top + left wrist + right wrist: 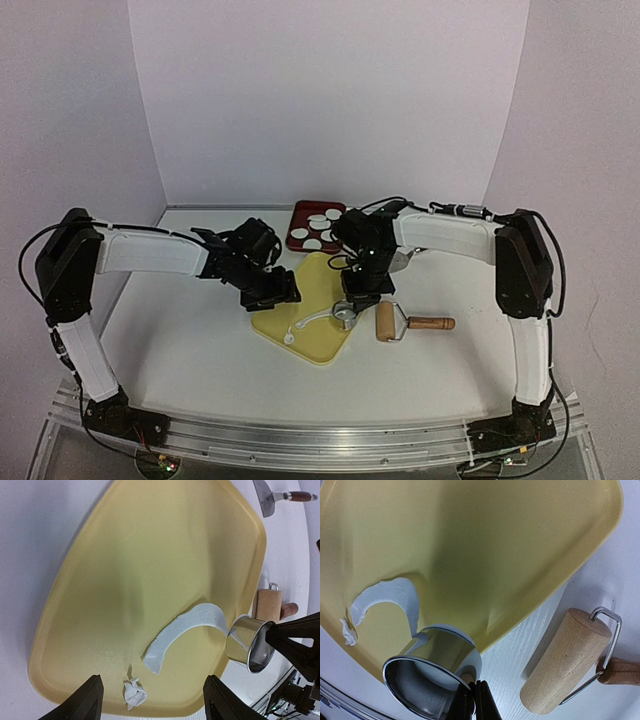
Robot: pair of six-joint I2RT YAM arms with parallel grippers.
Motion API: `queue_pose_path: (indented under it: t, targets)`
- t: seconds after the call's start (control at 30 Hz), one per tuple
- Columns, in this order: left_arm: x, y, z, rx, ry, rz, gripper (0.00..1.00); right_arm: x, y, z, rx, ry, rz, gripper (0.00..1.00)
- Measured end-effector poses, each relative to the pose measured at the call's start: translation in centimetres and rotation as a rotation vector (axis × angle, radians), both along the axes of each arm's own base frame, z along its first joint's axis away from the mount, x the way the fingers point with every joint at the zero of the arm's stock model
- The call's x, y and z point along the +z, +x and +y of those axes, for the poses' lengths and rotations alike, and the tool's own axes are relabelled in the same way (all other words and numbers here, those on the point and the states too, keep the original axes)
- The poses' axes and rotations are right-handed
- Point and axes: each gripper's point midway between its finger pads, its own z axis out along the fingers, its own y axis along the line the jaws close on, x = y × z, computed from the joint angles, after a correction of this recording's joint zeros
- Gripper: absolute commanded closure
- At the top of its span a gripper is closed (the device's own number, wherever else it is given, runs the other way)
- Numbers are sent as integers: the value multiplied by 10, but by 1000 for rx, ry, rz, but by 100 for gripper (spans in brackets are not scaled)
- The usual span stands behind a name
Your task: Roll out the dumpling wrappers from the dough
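Right gripper (472, 696) is pinched shut on the rim of the ring cutter (432, 672), at the right edge of the yellow board (470, 535). The curled dough (395, 592) lies on the board, reaching the cutter. Left gripper (156, 698) hangs wide open and empty over the board. Dumpling wrappers (316, 220) sit beyond the board in the red tray (302, 207).

I'm seeing the dumpling wrappers (316, 220) lying flat as round white discs in the red tray (303, 208). The dough (185, 630) is lying as a thin curved strip on the yellow board (150, 555), with a crumpled scrap (134, 692) sitting near one end.
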Motion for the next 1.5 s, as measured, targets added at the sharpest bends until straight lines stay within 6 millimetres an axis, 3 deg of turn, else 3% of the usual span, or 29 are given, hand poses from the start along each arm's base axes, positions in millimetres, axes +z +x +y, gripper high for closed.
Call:
queue_pose_path:
  t: [0.37, 0.53, 0.87, 1.2, 1.33, 1.5]
  targets:
    - [-19, 10, -33, -157, 4, 19, 38, -5, 4, 0, -25, 22, 5, 100]
    - [-29, 14, -50, -248, 12, -2, 35, -11, 2, -6, -41, 8, 21, 100]
    - [-51, 5, -70, -355, 137, -41, 35, -12, 3, -9, -57, 8, 28, 100]
    - [-62, 15, -69, -344, 261, -96, 64, -13, 2, -9, -56, 9, 31, 100]
    - [-64, 22, -64, -321, 318, -120, 65, -14, 2, -9, -56, 6, 33, 100]
    - [-66, 19, -65, -325, 359, -140, 58, -20, 2, -10, -53, -4, 38, 100]
